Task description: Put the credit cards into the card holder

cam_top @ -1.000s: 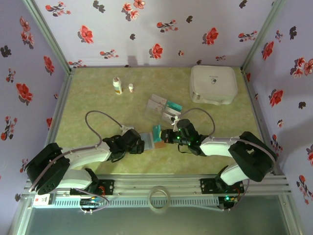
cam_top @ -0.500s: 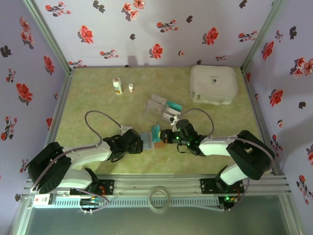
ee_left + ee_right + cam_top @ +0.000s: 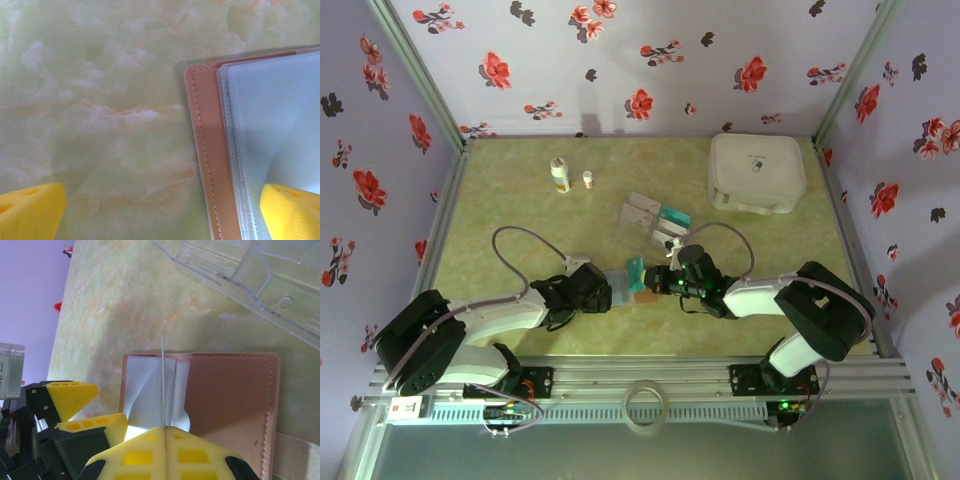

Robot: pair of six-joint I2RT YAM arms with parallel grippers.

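The card holder (image 3: 230,400) lies open on the tabletop (image 3: 100,100). The right hand (image 3: 164,432), pinched shut on a credit card (image 3: 163,375) seen edge-on, holds it upright over the holder's clear sleeves (image 3: 145,390). The left hand (image 3: 162,212) is spread wide, empty, one finger resting on a sleeve. The step in hand looks like insertion. The next move likely calls for lining the card's edge up with a sleeve mouth.

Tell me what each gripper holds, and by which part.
The right gripper pinches a credit card by one edge, above the open card holder. The left gripper is open, holding nothing.
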